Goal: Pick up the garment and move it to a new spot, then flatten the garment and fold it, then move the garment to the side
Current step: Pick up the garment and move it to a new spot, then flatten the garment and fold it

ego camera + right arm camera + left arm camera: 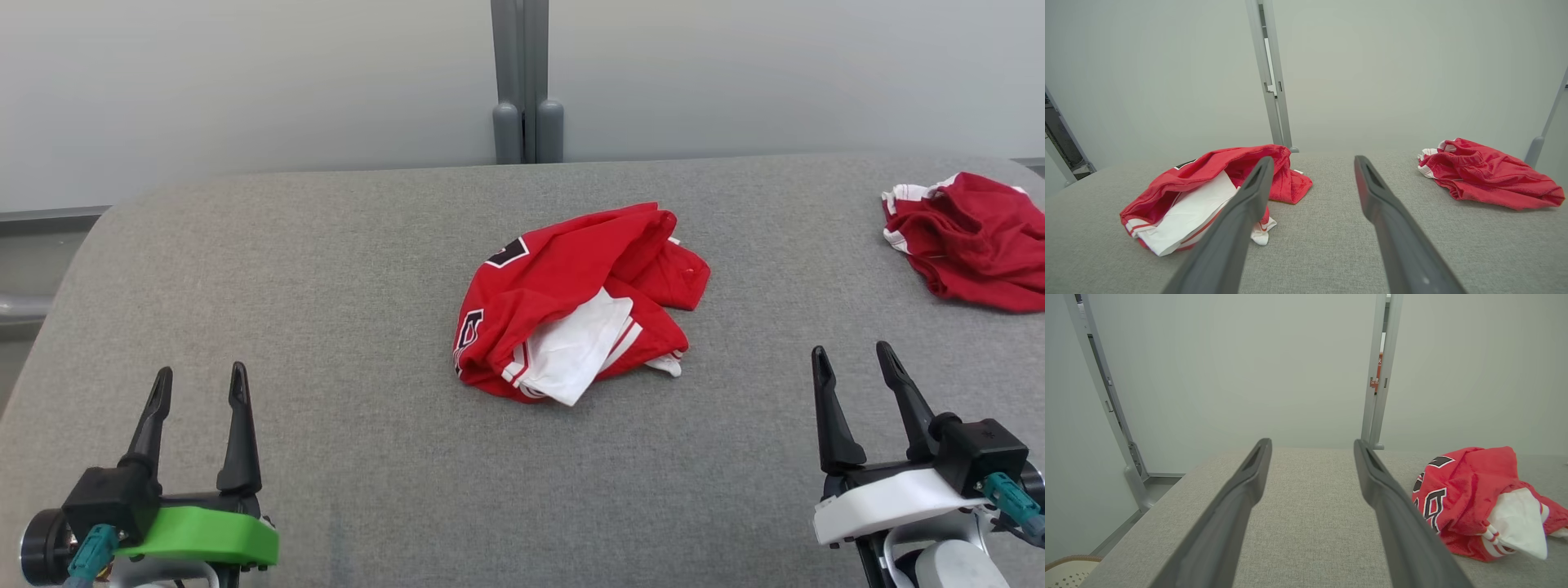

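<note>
A crumpled red garment [571, 302] with white panels and black lettering lies in a heap at the middle of the grey table [326, 269]. It also sits at the right of the left wrist view [1474, 498] and at the left of the right wrist view [1208, 188]. My left gripper [200, 385] stands open at the lower left, well short of the garment, with nothing between its fingers [1241, 498]. My right gripper [855, 361] stands open at the lower right, likewise apart from the garment and holding nothing.
A second red garment with white trim [971, 237] lies bunched at the table's far right edge [1486, 175]. A grey post [526, 82] rises against the pale wall behind the table. A woven basket [1065, 571] sits on the floor past the table's left edge.
</note>
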Controlling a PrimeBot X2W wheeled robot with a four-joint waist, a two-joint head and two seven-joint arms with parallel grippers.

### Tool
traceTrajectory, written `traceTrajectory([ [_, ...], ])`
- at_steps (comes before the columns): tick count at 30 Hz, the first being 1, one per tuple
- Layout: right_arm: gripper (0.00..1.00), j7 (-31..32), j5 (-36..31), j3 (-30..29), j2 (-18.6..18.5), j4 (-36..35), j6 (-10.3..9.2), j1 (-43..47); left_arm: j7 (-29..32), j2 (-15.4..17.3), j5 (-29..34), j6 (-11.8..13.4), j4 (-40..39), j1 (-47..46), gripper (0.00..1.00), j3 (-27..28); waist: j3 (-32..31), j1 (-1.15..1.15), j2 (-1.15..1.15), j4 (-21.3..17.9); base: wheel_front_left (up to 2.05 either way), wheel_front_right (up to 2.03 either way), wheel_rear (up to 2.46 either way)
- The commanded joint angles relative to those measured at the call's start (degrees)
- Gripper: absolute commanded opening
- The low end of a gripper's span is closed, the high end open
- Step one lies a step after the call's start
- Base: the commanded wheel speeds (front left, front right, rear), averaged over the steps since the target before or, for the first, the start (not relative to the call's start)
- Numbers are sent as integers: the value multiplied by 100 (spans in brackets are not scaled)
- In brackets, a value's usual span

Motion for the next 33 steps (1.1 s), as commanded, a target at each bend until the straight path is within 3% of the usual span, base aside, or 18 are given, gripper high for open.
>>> traceTrajectory([
  [1,100,-16,-14,21,-34,-28,-11,57,0,-51,43,-77,-41,140,100,77,-37,0,0,48,0,0,0],
  [15,100,-16,82,116,-43,-71,-11,243,0,-484,384,-538,6,425,100,525,-50,0,0,156,0,0,0],
  [33,100,-16,108,169,6,19,-11,207,-1,-674,635,-682,177,345,100,681,-33,0,0,105,0,0,0],
])
